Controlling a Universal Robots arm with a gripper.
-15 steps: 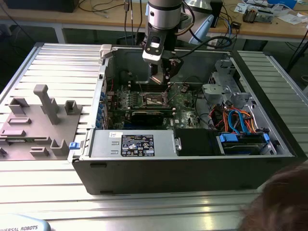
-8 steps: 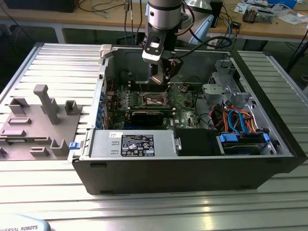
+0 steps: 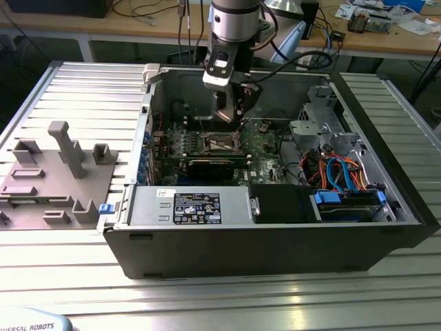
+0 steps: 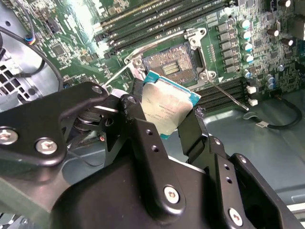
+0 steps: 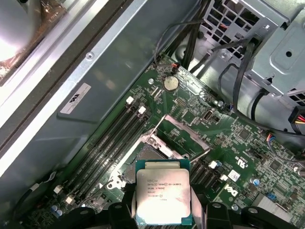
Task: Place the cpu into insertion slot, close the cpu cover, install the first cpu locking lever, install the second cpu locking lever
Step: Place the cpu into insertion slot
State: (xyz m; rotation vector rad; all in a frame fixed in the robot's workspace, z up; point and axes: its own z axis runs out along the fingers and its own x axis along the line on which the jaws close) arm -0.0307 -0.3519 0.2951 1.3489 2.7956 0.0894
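light: bright, even; glare: green board; shadows: soft

Several lines of small dark print sit on the silver-grey metal top of the small flat square cpu in the first wrist view. There too, a white rectangular sticker with a dark logo sits on the grey metal case wall, and white logo marks are printed on the green circuit board. In the exterior view, a black-and-white printed label lies on the silver power supply box, and dark capital letters run along a pale blue rounded object
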